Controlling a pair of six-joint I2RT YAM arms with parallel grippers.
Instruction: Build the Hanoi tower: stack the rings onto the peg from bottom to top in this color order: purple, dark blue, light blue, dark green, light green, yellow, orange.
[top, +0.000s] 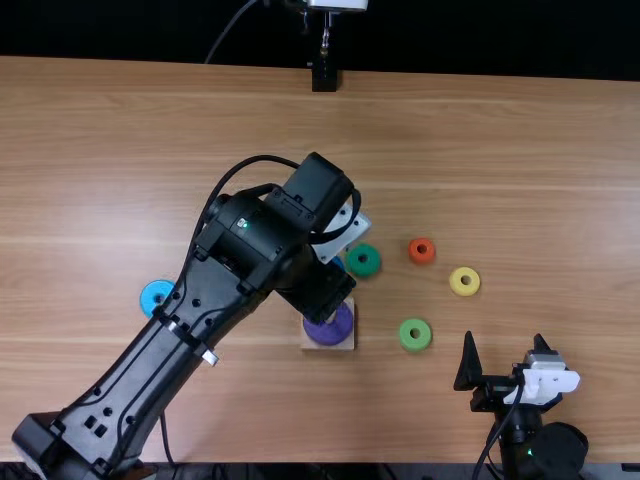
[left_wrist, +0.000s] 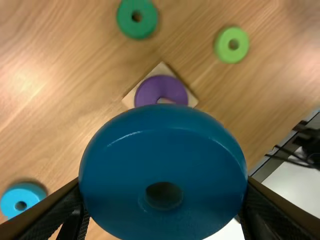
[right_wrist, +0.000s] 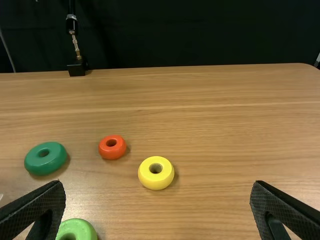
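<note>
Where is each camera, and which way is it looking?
Top view: above the table's near edge, looking down and forward; left arm and right arm show.
Left wrist view: on that arm, looking down at the purple ring; the left claw holds the dark blue ring.
Right wrist view: on that arm, looking across the table; the right claw shows open.
Top and right wrist views share the yellow ring.

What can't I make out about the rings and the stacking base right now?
Purple ring and wooden base, left wrist view: partly hidden behind the dark blue ring.
Dark blue ring, top view: mostly hidden by the left arm.
Light blue ring, top view: partly covered by that arm.
Light green ring, right wrist view: cut off by the bottom edge.
</note>
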